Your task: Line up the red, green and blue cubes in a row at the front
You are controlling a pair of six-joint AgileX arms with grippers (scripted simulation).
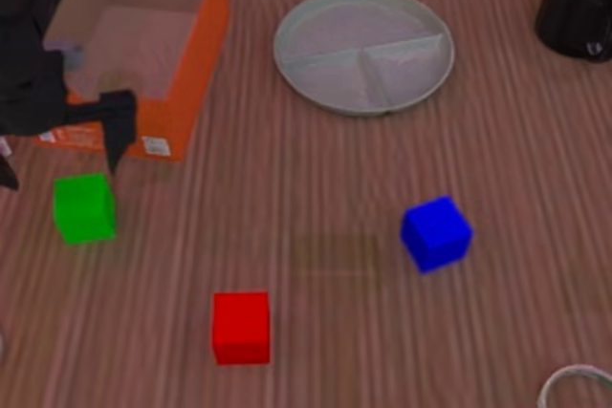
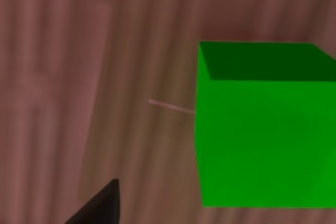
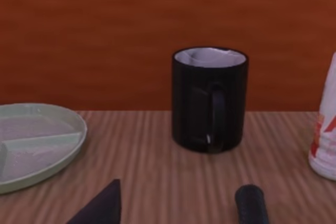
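The green cube [image 1: 84, 207] is bright green, the red cube [image 1: 240, 328] bright red, the blue cube [image 1: 436, 232] deep blue. The desk [image 1: 316, 188] is striped reddish-brown wood; the box [image 1: 182, 93] orange, the divided plate [image 1: 363, 50] pale grey-green, the mug [image 3: 210, 100] black.

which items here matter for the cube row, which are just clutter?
Job:
red cube
green cube, left pincer just above it
blue cube

Clutter:
orange box
divided plate
black mug
white cup
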